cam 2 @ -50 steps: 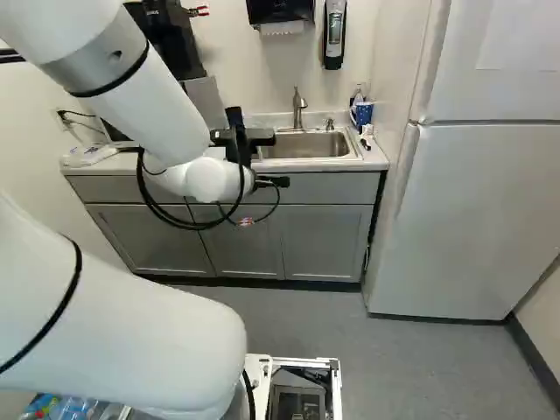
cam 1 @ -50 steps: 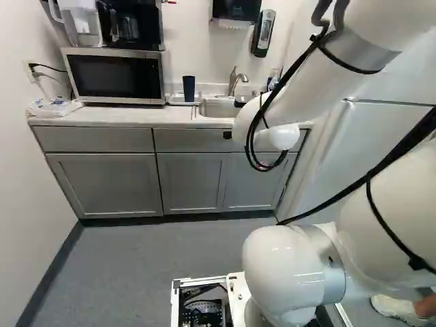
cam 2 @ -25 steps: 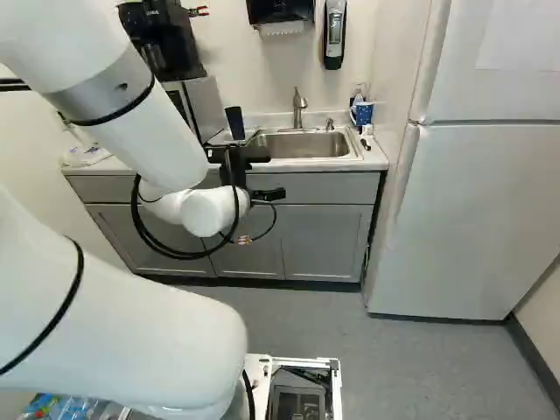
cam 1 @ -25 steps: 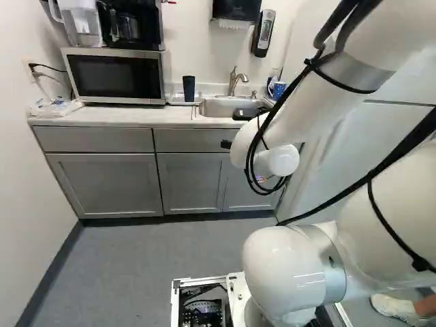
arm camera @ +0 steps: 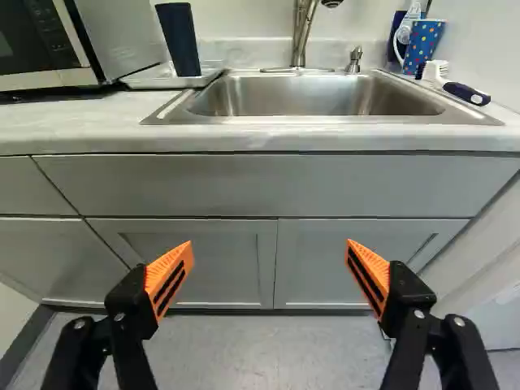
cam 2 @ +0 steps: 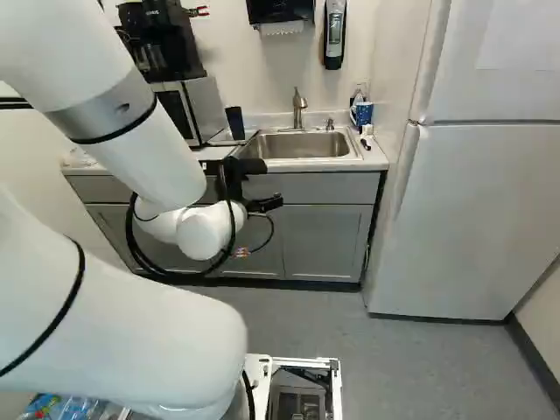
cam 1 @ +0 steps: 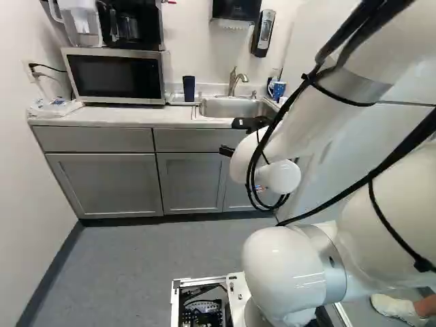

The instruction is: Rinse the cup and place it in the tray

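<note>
While upright on the tray (arm camera: 153,82), a tall dark-blue cup (arm camera: 179,41), broadest at its rim, the pincer (cam 2: 265,203) wide apart

In the right base view the arm (cam 2: 166,149) hides part of the end effector (cam 2: 265,203). Ahead of the end effector, the inside of the dark cup (arm camera: 179,41) cannot be seen, and the microwave (arm camera: 41,79), cut off by the wrist view's edge, hides part of the tray (arm camera: 154,81). The faucet's (arm camera: 301,36) top is cut off there too. Farther ahead, a dark thing (arm camera: 396,26) half hidden behind the spotted mug (arm camera: 423,42) is unclear.
</note>
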Controlling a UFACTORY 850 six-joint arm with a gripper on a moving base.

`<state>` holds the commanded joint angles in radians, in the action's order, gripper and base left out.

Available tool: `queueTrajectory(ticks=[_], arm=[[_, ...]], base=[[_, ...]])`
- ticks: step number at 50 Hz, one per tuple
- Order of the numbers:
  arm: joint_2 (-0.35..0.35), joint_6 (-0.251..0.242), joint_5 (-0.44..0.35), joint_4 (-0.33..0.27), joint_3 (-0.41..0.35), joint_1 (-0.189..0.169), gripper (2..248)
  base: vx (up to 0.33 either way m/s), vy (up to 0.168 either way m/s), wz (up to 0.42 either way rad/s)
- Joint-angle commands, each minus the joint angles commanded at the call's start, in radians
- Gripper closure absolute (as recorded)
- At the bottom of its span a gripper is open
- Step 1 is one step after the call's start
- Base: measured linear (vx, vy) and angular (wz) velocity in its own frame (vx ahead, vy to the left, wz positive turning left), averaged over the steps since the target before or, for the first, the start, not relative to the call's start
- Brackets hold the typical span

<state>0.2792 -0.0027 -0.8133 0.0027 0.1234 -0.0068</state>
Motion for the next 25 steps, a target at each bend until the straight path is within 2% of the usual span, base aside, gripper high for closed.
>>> queueTrajectory(ticks=[25], arm=[[0.0, 0.003, -0.056, -0.003, -0.034, 0.006, 3]], base=[[0.0, 0.0, 0.0]])
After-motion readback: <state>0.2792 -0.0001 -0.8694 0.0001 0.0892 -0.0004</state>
